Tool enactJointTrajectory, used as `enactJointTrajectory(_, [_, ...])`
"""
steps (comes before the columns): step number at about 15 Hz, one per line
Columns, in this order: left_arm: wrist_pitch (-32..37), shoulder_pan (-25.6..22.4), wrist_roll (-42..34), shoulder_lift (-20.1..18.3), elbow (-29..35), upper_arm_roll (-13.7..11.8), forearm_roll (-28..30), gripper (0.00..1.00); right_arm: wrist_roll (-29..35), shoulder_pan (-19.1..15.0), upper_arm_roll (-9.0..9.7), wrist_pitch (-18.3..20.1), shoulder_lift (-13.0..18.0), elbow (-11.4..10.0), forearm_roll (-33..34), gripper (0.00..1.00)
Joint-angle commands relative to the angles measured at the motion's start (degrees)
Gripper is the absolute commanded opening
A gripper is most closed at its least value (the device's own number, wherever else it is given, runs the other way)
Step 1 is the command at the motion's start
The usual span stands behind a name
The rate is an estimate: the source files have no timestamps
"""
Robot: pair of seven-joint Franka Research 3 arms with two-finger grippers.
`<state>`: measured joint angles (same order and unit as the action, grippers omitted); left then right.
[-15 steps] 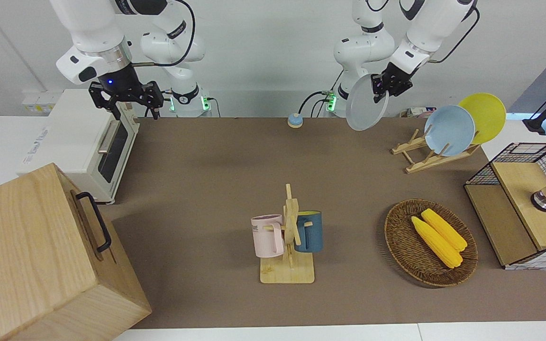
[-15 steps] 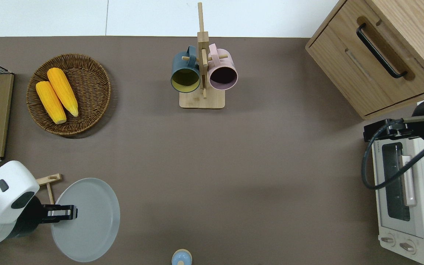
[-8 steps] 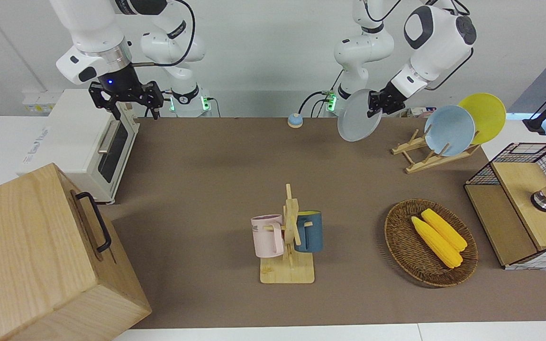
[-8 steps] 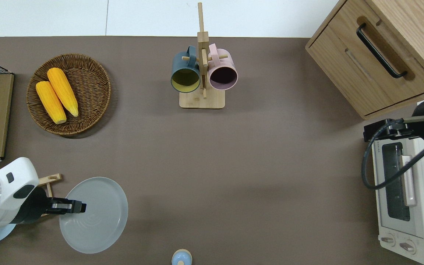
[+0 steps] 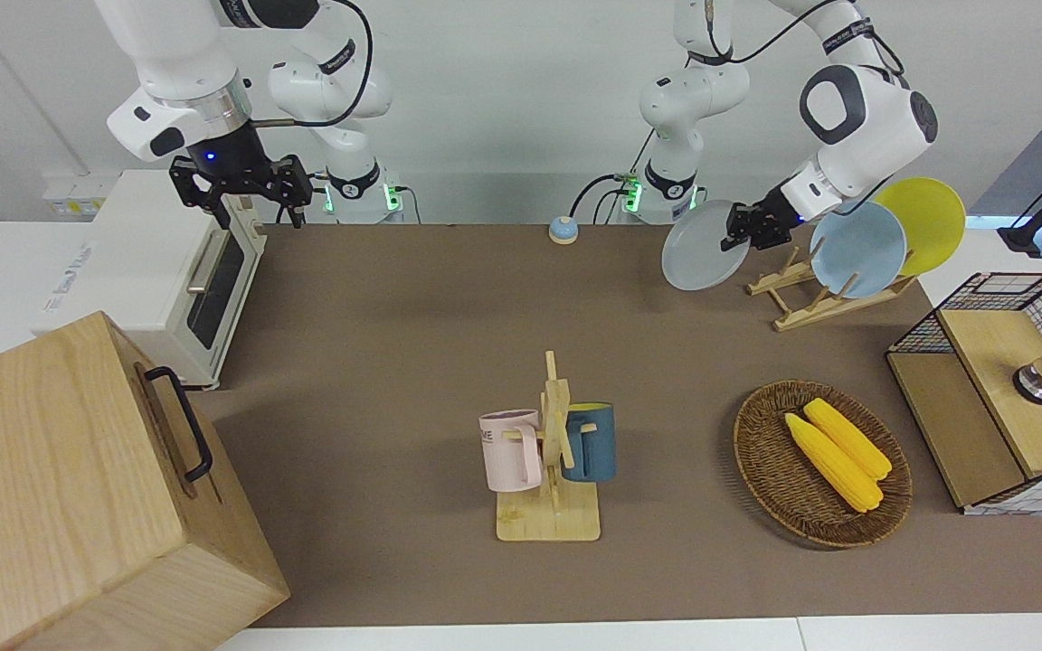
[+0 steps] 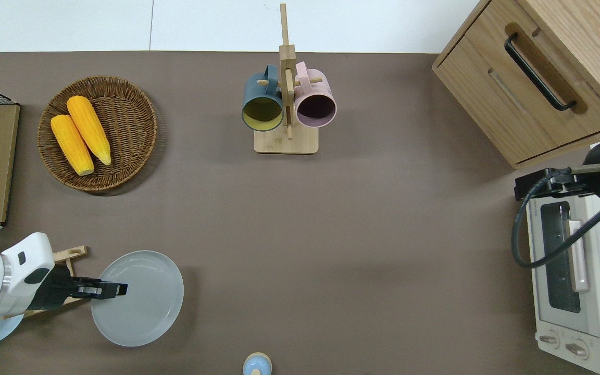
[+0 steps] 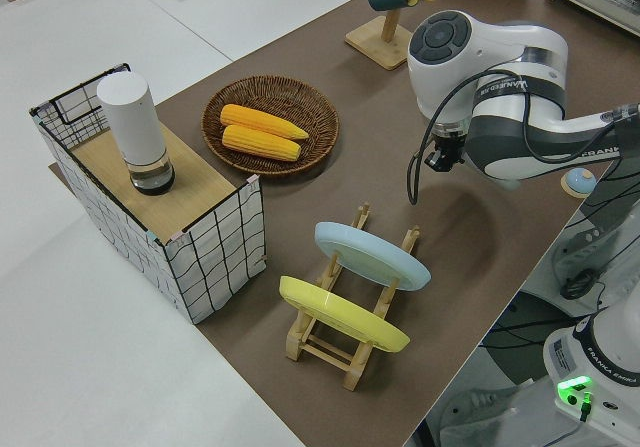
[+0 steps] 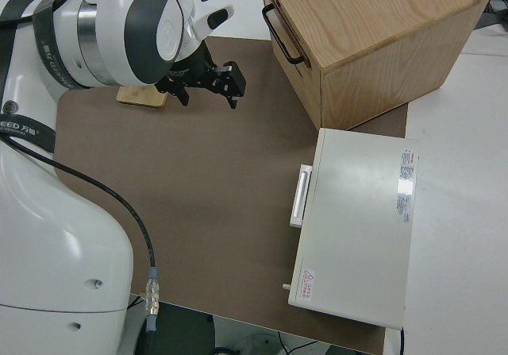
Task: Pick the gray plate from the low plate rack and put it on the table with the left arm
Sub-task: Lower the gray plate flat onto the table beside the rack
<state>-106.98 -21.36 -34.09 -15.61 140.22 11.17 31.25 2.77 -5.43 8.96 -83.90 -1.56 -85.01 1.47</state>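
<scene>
- Gray plate [image 6: 141, 299] is out of the low plate rack [image 5: 806, 298] and up in the air, pinched at its rim by the left pincer [image 6: 115, 289], face tilted toward the front camera.
- From overhead it hangs over bare worktop [image 6: 331, 234], just beside the rack on the side toward the right arm's end.
- Left pincer is clamped on the plate's rim, so it's narrow and holding the plate.
- Light-blue plate [image 5: 857, 249] and yellow plate [image 5: 928, 221] sit leaning in the rack's slots.
- Wicker basket [image 6: 123, 156] with two corn cobs [image 6: 81, 134] sits farther from the robots than the rack; the mug stand [image 6: 286, 104] with a dark blue mug and a pink mug is mid-worktop.
- Right arm is parked; its pincer [image 5: 245, 194] has the fingers spread wide, nothing in them.
</scene>
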Motion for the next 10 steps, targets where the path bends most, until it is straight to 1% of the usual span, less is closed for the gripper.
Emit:
enactJointTrajectory(1, [-3.1, -0.2, -5.8, 2.2, 2.3, 0.0, 2.8, 0.0, 0.2, 0.4, -0.34, 0.1, 0.0, 0.4, -0.2, 0.983])
enactJointTrajectory(4, [-4.9, -0.3, -9.9, 5.0, 2.9, 0.0, 3.8, 0.0, 0.2, 0.4, -0.34, 0.1, 0.0, 0.4, -0.2, 0.983])
enactJointTrajectory(8, [-6.5, -0.6, -12.7, 8.1, 2.9, 0.0, 4.6, 0.0, 0.2, 0.4, -0.34, 0.1, 0.0, 0.4, -0.2, 0.983])
enactJointTrajectory(10, [-7.2, -0.6, -12.8, 8.5, 2.9, 0.0, 4.6, 0.0, 0.2, 0.4, -0.34, 0.1, 0.0, 0.4, -0.2, 0.983])
